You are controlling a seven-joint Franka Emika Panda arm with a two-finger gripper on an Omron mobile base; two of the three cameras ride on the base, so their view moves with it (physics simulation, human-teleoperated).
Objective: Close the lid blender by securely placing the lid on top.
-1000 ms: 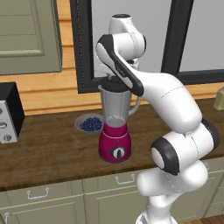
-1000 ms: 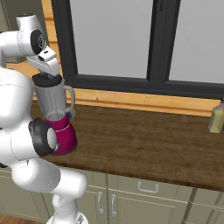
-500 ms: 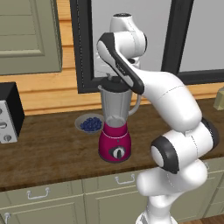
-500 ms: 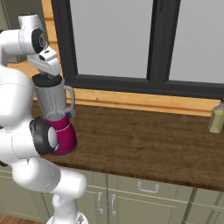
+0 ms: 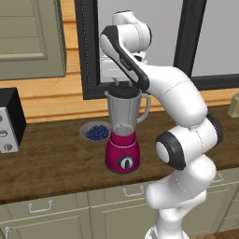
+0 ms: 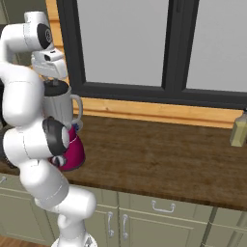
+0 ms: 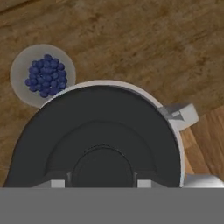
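1. While the wood counter (image 5: 56,163) runs across the lower half of both base views, big dark-framed windows (image 6: 144,48) fill the wall behind it, with grey-green cabinet fronts (image 5: 51,210) underneath.
2. At mid-frame in the left base view, the blender (image 5: 123,135) stands on the counter with the lid (image 5: 123,88) sitting on the jar mouth. A microwave (image 5: 10,121) pokes in at the left edge.
3. The gripper (image 5: 122,84) sits right over the lid, but honestly I can't tell if the fingers are clamped on it or spread.
4. Over in the right base view, the blender (image 6: 65,130) is half hidden behind the arm at the left, and a bottle (image 6: 238,129) shows at the far right.
5. Looking straight down, the hand view gets the lid (image 7: 98,140) covering the jar top, plus the bowl of blueberries (image 7: 43,75) in the upper left.
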